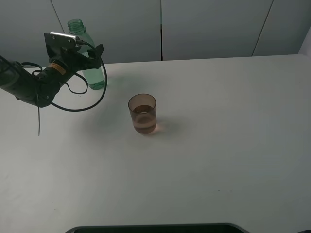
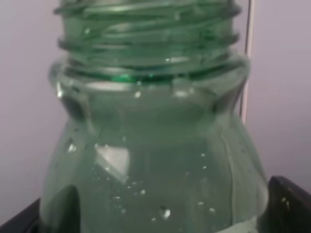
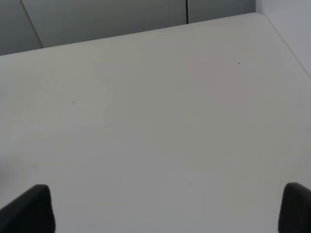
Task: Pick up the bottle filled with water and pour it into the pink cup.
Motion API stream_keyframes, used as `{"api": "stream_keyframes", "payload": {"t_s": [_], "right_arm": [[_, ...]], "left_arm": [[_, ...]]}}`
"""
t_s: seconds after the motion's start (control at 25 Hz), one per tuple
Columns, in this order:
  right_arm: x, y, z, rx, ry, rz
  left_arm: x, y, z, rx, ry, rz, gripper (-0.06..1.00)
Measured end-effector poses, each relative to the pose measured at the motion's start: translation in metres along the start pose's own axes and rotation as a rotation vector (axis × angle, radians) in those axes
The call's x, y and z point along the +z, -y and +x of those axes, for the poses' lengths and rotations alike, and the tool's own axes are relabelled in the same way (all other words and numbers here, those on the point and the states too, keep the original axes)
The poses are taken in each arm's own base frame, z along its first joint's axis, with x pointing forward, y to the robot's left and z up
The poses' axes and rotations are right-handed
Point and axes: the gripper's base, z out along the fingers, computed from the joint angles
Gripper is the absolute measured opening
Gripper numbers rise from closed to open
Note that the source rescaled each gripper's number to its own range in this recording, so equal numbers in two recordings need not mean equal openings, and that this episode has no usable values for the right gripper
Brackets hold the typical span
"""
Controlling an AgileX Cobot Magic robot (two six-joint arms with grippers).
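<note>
**Cup filled, bottle standing at the back**

Nearest to where I stand, the white tabletop (image 1: 218, 160) is bare for a long stretch. A dark edge runs along its near side, and I can't tell what that belongs to.

Further in, roughly mid-table, stands the pink cup (image 1: 142, 114), upright, with a band of water (image 1: 144, 124) sitting in its lower part. So the pour looks done, or mostly done, judging by the level.

Beyond it, toward the back left by the grey wall panels, the bottle (image 1: 90, 60) stands upright on the tabletop, well apart from the cup. Through its green wall I can't make out whether any water is left, though droplets cling inside near the shoulder in the left wrist view, which fits a bottle that has been poured from.

The left pincer (image 1: 90, 52) sits around the bottle's upper body, its fingers (image 2: 289, 204) showing at either side of the shoulder. From the wrist view the tips seem to stand just off the plastic, so I'd call it released rather than clenched, though the close, blurry view makes that a judgement. The bottle looks parked there to keep it clear of the cup.

The right pincer (image 3: 165, 208) hangs over empty tabletop, jaws spread wide, holding nothing and out of the way.
</note>
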Motion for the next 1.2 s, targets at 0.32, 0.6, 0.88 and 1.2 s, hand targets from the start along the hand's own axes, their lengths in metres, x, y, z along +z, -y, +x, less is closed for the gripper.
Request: {"api": "stream_keyframes", "payload": {"t_s": [0.32, 0.6, 0.88, 1.2], "right_arm": [[0.0, 0.0, 0.0, 0.0, 0.0, 0.0], [0.0, 0.0, 0.0, 0.0, 0.0, 0.0], [0.0, 0.0, 0.0, 0.0, 0.0, 0.0], [0.0, 0.0, 0.0, 0.0, 0.0, 0.0]], "left_arm": [[0.002, -0.001, -0.033, -0.014, 0.056, -0.001, 0.98], [0.002, 0.0, -0.076, -0.007, 0.081, 0.002, 0.99], [-0.009, -0.001, -0.138, -0.073, 0.0, -0.044, 0.99], [-0.033, -0.014, -0.227, -0.071, -0.255, -0.226, 0.99]]}}
